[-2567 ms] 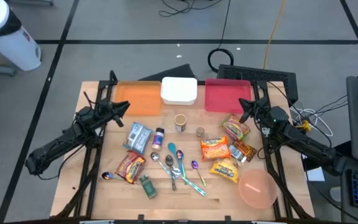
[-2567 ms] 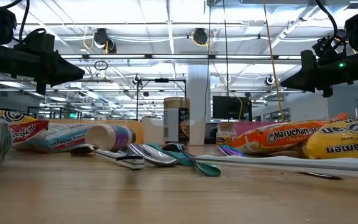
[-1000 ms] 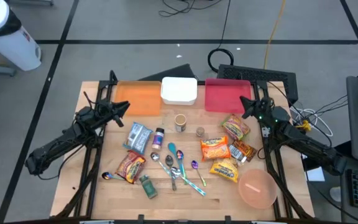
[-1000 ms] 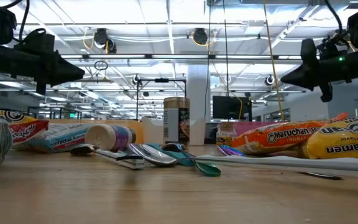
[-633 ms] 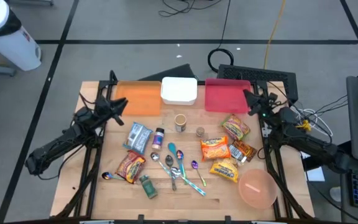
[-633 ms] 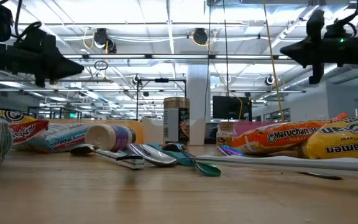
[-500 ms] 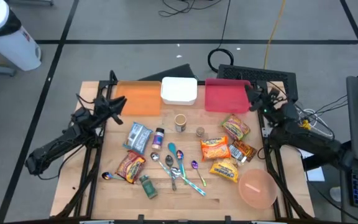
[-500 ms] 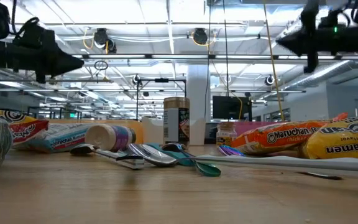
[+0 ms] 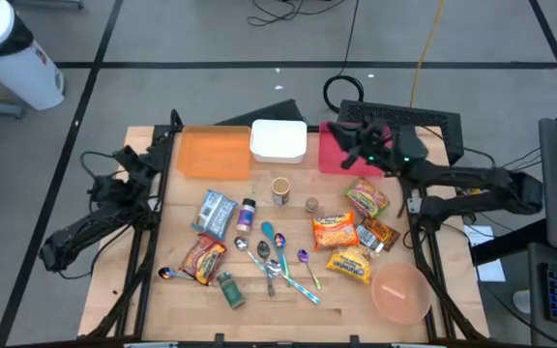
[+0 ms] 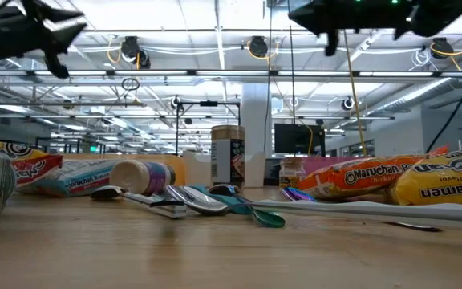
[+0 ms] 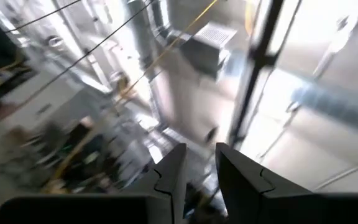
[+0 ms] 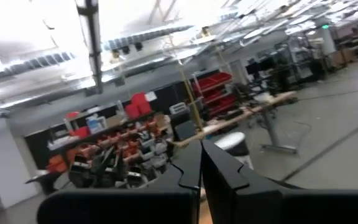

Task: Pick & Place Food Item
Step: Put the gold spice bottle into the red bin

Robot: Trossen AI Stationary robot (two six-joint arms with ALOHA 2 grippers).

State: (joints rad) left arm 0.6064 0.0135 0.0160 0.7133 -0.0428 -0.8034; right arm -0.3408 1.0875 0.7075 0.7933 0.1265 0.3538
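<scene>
Food packets lie in two clusters on the wooden table, and neither gripper touches any of them. Four crinkled packets, among them an orange and a yellow one, sit toward the table's right side, below and well apart from the right gripper, which hangs raised over the red tray at the back edge; in its wrist view the two dark fingers are pressed together with nothing between them. On the other side the left gripper is lifted at the table's left rim, beside the orange tray and apart from a glossy blue-and-white packet and a red-and-yellow packet. Its wrist view shows the fingers a narrow gap apart and empty.

Between the two trays stands a white square container with rounded corners. Near the middle are a small cylindrical brown cup, a little bottle lying on its side, and several plastic and metal spoons scattered together. A translucent pink bowl sits at the front right corner.

The table top is pale planked wood. Around it lies grey floor marked with dark lines, with black cables behind, and the low view looks into a hall with bright ceiling lights
</scene>
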